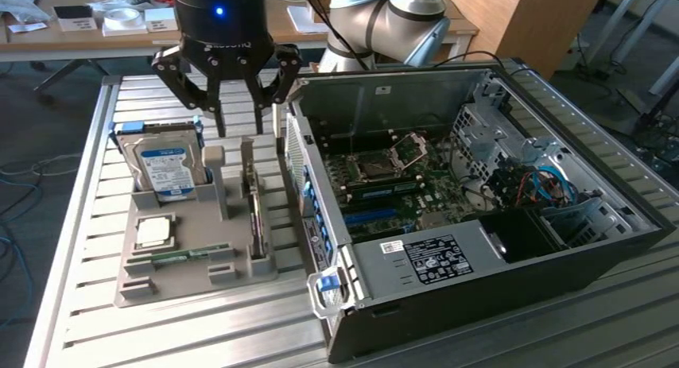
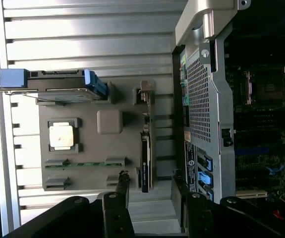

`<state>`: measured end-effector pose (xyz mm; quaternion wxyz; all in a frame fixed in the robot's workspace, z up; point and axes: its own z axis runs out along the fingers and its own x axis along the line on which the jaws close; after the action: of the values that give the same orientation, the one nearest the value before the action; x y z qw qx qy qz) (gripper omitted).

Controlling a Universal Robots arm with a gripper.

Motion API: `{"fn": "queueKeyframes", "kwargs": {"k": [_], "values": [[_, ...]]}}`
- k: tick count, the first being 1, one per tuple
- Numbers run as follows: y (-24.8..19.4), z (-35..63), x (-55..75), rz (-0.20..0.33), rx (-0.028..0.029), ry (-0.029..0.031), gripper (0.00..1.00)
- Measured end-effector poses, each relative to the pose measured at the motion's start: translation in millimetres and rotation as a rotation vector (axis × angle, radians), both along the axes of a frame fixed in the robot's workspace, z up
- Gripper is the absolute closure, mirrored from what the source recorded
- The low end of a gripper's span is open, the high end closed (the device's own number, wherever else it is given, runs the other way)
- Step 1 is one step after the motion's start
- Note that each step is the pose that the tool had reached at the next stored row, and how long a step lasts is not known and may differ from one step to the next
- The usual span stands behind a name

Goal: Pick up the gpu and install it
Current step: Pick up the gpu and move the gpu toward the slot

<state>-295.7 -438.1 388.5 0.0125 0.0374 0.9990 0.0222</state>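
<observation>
The gpu (image 1: 254, 217) is a thin dark card with a silvery bracket at its far end. It stands on edge in the grey holder tray (image 1: 180, 282), next to the open computer case (image 1: 530, 288). My gripper (image 1: 246, 133) hangs above the card's bracket end, open and holding nothing. In the wrist view the gpu (image 2: 145, 148) lies below and ahead of my gripper (image 2: 151, 192), and one of the two spread fingers (image 2: 122, 196) stands to each side of the card's line. The motherboard (image 1: 393, 185) lies exposed inside the case.
The holder tray also carries a silver hard drive (image 1: 164, 165) with a blue-white label, a square processor (image 1: 154, 231) and a narrow green memory stick (image 1: 191, 254). The case's side wall (image 1: 302, 169) rises right beside the card. Everything rests on a slatted metal table (image 1: 75, 225).
</observation>
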Motion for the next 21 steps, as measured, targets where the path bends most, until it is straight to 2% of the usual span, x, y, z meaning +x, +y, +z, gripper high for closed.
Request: {"fn": "queueKeyframes", "kwargs": {"k": [16, 21], "values": [[0.0, -26.7, 0.0, 0.0, 0.0, 0.0, 0.53], [0.0, -28.6, -0.1, 0.0, -0.0002, 0.0003, 0.53]]}}
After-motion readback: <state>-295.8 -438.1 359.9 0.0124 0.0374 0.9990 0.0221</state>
